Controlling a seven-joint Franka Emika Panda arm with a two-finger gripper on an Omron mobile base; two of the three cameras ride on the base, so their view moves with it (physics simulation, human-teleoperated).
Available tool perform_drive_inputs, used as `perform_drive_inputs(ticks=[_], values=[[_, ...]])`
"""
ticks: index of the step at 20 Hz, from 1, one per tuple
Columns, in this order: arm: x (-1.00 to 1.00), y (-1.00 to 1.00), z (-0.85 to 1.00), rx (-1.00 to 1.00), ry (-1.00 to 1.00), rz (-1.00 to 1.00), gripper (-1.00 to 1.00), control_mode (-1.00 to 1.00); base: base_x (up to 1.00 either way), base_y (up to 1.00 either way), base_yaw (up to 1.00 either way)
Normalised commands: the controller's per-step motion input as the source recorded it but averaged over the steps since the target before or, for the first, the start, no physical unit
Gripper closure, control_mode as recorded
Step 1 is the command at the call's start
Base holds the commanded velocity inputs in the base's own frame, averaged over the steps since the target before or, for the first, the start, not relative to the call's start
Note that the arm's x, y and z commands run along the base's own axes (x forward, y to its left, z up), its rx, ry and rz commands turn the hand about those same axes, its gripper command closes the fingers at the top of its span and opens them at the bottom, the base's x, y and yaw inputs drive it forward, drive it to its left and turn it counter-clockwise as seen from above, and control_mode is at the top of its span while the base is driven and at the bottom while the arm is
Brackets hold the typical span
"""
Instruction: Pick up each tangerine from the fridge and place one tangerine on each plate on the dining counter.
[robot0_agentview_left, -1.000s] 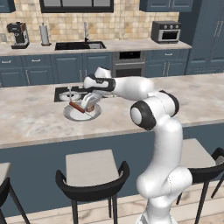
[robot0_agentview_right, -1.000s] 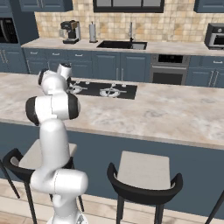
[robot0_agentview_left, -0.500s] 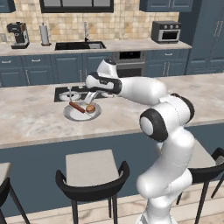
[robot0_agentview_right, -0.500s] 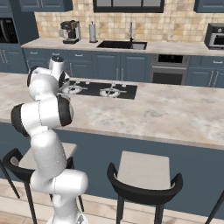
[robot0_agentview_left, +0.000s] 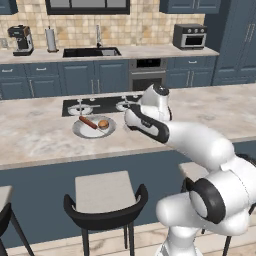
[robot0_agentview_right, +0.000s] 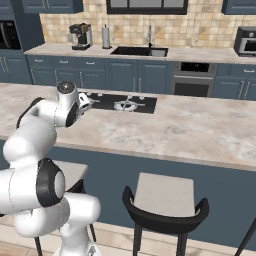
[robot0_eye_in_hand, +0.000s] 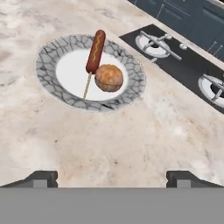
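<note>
In the hand view the two dark fingertips of the gripper (robot0_eye_in_hand: 112, 178) are seen far apart at the lower edge, and nothing is held between them; the jaws stand wide open. Between the fingertips and the plate (robot0_eye_in_hand: 48, 74) a broad stretch of bare marbled tabletop (robot0_eye_in_hand: 131, 144) is left free. The plate is round, with a grey patterned rim and a white middle. On it a tangerine (robot0_eye_in_hand: 108, 77) is lying, and it is touching a sausage on a stick (robot0_eye_in_hand: 95, 51), which is placed just behind it and is pointing toward the far rim.

Beyond the plate, a black cooktop (robot0_eye_in_hand: 183, 65) is set into the tabletop, near the plate's far edge but apart from it.

In the left base view the plate (robot0_agentview_left: 80, 131) is seen near the front edge of the dining counter, just left of the white arm, with the tangerine (robot0_agentview_left: 103, 124) on its right half. Stools (robot0_agentview_left: 105, 197) are placed below the counter's front edge. Farther back, a sink counter (robot0_agentview_left: 95, 51) is seen against the tiled wall.
</note>
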Motion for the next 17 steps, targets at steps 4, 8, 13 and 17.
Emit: perform_drive_inputs(ticks=[4, 8, 13, 17], values=[[-1.0, -0.93, 0.45, 0.01, 0.01, -0.3, -1.0, -1.0, 0.0, 0.0, 0.0], [-1.0, -0.83, 0.24, 0.02, 0.04, -0.3, -1.0, -1.0, 0.0, 0.0, 0.0], [-1.0, -0.78, -0.09, 0.04, 0.04, -0.24, -1.0, -1.0, 0.0, 0.0, 0.0], [-1.0, -0.71, -0.21, 0.07, 0.0, -0.2, -1.0, -1.0, 0.0, 0.0, 0.0]])
